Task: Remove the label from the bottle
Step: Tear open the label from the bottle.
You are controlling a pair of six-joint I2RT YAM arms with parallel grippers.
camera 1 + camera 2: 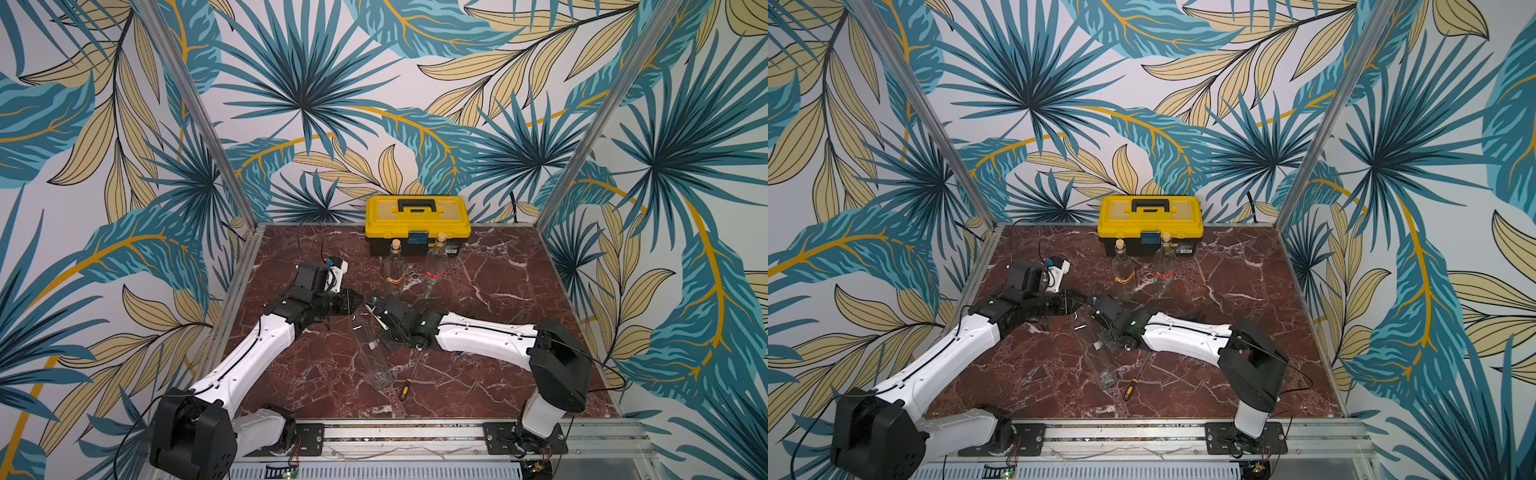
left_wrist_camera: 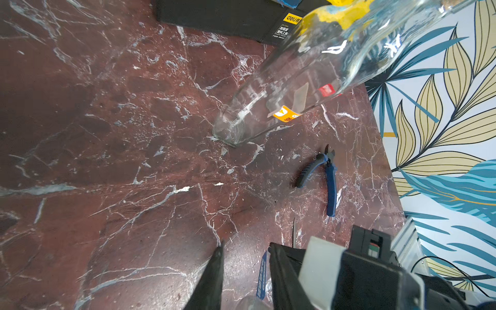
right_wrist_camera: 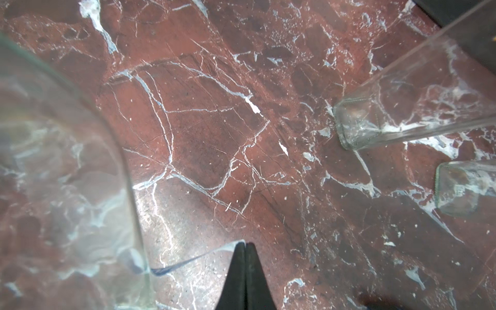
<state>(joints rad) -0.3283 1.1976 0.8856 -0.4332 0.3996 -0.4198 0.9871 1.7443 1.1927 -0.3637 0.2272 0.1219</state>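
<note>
A clear glass bottle lies on its side in the middle of the marble table, its top end toward the two grippers. My left gripper is closed around that top end; a bit of glass shows between its fingers. My right gripper is shut on the end of the label, a thin pale-blue strip stretched from the bottle's wall to the fingertips. The same strip shows blue in the left wrist view.
Two corked bottles stand behind the grippers, one with an orange label and one with a red label. A yellow toolbox sits at the back wall. A screwdriver lies by the bottle's base; blue pliers lie nearby.
</note>
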